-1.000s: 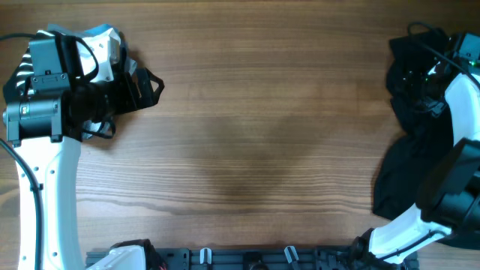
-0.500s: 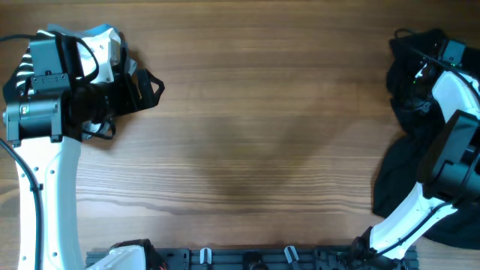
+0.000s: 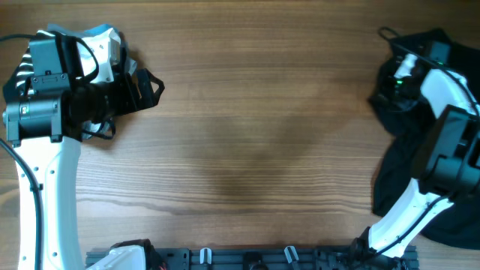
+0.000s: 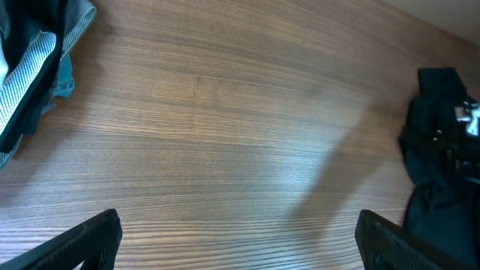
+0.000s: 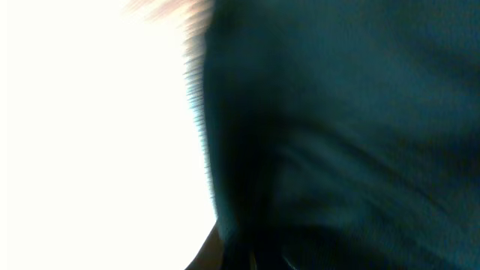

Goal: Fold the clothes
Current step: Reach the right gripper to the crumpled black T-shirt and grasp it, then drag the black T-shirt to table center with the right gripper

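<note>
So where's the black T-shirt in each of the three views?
Overhead: black T-shirt heaped along the right edge.
Left wrist: dark heap at the right edge.
Right wrist: blurred, fills just over half, on the right.
Shared landmark: wooden table, not discernible in the right wrist view.

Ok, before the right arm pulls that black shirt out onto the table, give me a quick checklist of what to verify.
1. Right gripper shut on the black T-shirt: ok; dark fabric fills just over half of the right wrist view.
2. Which part of the shirt is gripped: cannot tell.
3. T-shirt laid flat: not ok; it lies bunched at the right edge of the table.
4. Middle of the table bare: ok.
5. Left gripper open, holding nothing: ok.
6. Striped garment out of the way: ok; it sits at the far left.
</note>
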